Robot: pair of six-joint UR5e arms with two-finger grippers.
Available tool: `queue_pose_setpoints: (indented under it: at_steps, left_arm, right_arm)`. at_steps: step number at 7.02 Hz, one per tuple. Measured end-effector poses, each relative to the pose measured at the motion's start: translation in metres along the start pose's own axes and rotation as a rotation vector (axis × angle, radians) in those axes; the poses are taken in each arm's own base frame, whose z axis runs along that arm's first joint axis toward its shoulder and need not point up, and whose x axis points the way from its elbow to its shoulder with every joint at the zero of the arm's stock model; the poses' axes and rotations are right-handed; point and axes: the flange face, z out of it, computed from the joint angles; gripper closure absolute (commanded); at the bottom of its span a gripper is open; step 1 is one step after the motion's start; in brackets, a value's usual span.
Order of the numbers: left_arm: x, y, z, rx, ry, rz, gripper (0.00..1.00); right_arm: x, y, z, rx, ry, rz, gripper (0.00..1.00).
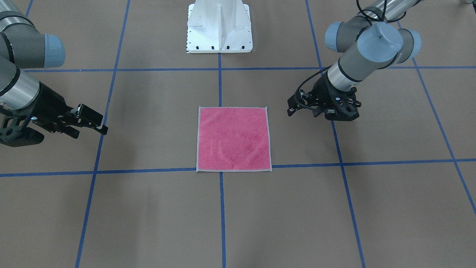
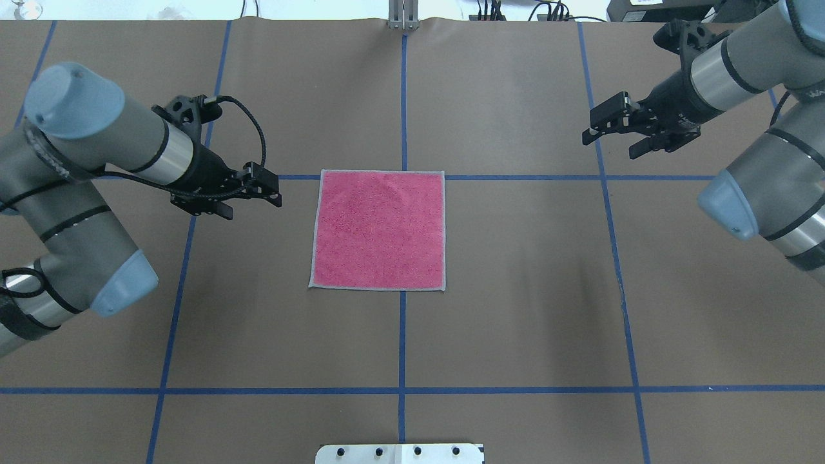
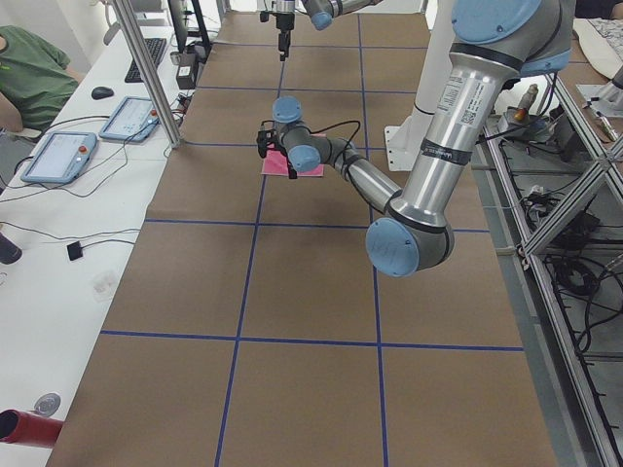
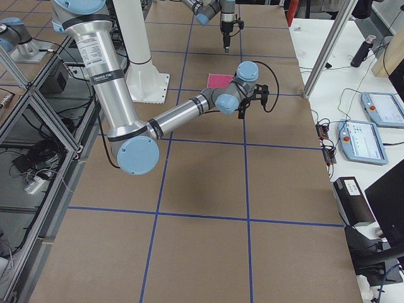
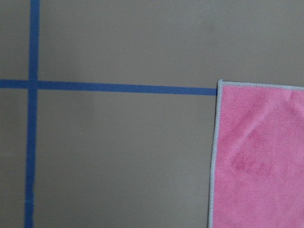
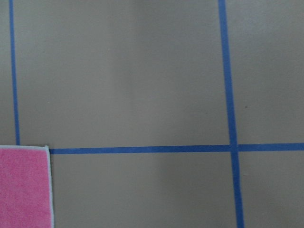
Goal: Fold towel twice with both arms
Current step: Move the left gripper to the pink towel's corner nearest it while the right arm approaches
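On the table (image 2: 515,322) the towel (image 2: 379,230) lies flat; my left claw (image 2: 276,193) and right claw (image 2: 588,134) hover open, clear of it. Uneven corner pinches could skew the fold.

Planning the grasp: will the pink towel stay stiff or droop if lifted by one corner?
Probably droops: the towel lies thin and flat with soft ripples. Likely light. Its terry nap may drag on the table rather than slide.
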Motion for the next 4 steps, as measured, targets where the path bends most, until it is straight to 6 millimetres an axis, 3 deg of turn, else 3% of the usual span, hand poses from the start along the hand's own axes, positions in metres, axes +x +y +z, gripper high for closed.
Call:
queue_pose_setpoints:
  at_steps: [4]
  left_arm:
    - [0.013, 0.055, 0.080, 0.041, 0.125, -0.094, 0.01]
  right_arm:
    - [-0.018, 0.021, 0.022, -0.035, -0.038, -0.012, 0.00]
